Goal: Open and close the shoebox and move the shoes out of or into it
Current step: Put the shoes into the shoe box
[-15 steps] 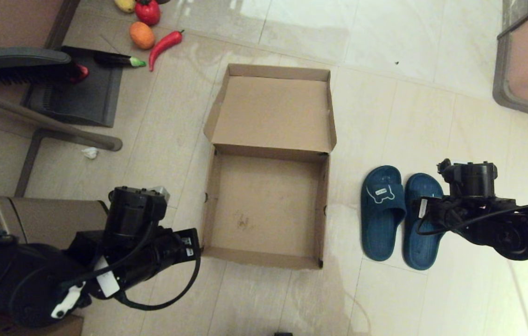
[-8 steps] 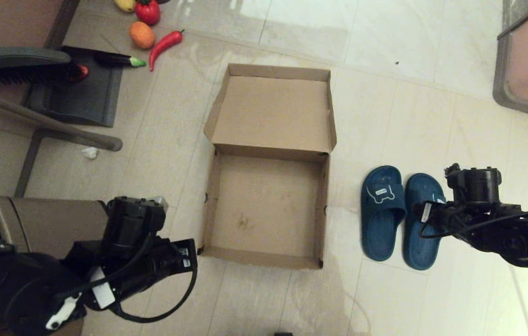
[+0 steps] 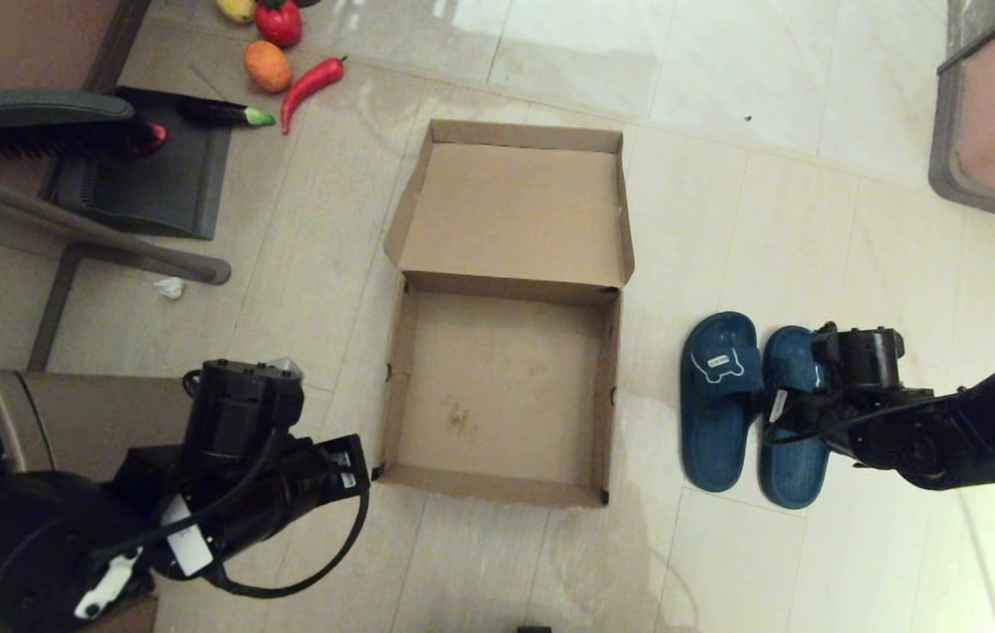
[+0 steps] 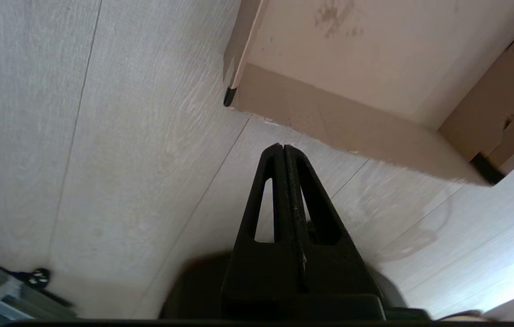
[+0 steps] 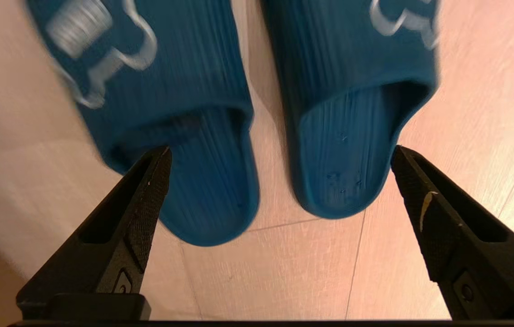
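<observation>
The shoes [image 3: 757, 409] are lying side by side, toes pointing away from the robot, while the right gripper [image 5: 279, 156] is hovering spread above their heels and the left gripper [image 4: 283, 147] is sitting pressed together beside the open shoebox [image 3: 502, 488].

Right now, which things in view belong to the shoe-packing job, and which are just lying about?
Job:
shoebox, open and empty
shoes, side by side on the floor right of it
right gripper, open above the shoes
left gripper, shut, near the box's front left corner

Lying about:
red chili
orange fruit
dustpan
brush
</observation>
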